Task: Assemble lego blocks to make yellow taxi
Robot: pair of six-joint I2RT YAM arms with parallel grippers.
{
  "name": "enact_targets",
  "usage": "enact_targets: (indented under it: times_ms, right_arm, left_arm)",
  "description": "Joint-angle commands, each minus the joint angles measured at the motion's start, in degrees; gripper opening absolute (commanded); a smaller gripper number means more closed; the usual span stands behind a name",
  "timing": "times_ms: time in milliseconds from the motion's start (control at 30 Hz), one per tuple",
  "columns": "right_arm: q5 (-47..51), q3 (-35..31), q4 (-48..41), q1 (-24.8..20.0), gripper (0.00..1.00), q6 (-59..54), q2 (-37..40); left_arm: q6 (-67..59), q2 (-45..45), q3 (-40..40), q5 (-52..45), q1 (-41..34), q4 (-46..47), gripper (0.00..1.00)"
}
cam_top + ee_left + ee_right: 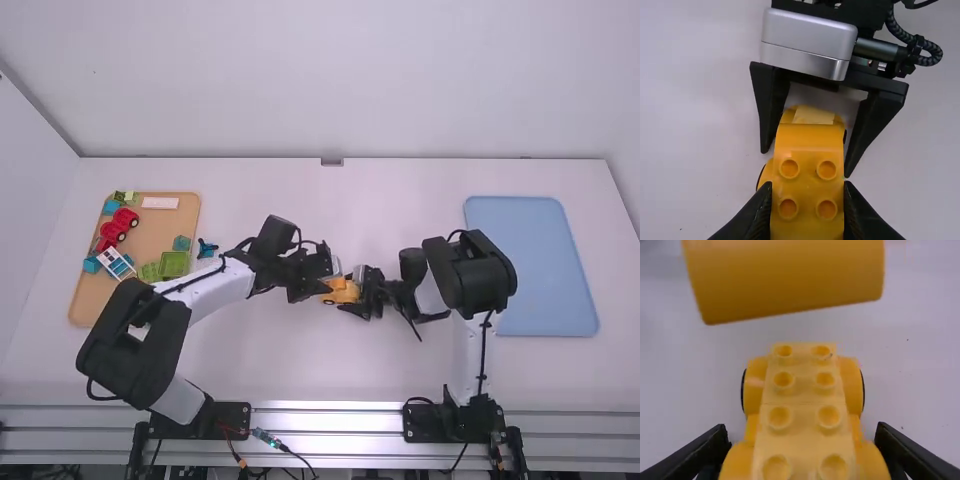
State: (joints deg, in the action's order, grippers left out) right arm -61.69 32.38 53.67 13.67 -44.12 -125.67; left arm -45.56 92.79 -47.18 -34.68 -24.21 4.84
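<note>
Left jaws grip the yellow block, right jaws the wheeled base.

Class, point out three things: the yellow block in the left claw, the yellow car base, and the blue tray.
Yellow block (807, 178): left wrist view, between its studs.
Yellow car base (802, 384): right wrist view, studded top.
Blue tray (530, 265): high view, bare middle.

The left gripper has its fingers closed on an orange block, with four round studs showing. To the right of it, the right gripper stands with its two black fingers on either side of a yellow-orange wheeled base, partly hidden behind the block. A silver-grey housing and a braided cable sit farther right, above the white table.
</note>
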Motion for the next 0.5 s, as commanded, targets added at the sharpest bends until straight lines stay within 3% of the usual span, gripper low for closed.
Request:
enact_targets:
  times_ms: [0, 133, 467]
  right_arm:
    - [0.9, 0.3, -0.6, -0.2, 0.71, -1.3, -0.8]
    - [0.0, -1.1, 1.3, -0.2, 0.6, -4.0, -0.8]
    - [0.0, -2.4, 3.7, -0.1, 0.54, -3.7, -0.8]
  left_arm:
    - [-0.7, 0.8, 0.8, -0.4, -0.2, 0.0, 0.02]
    - [-0.4, 1.9, 0.8, -0.2, 0.1, -0.9, 0.01]
    - [-0.5, 4.9, 0.7, -0.7, -0.5, -3.1, 0.01]
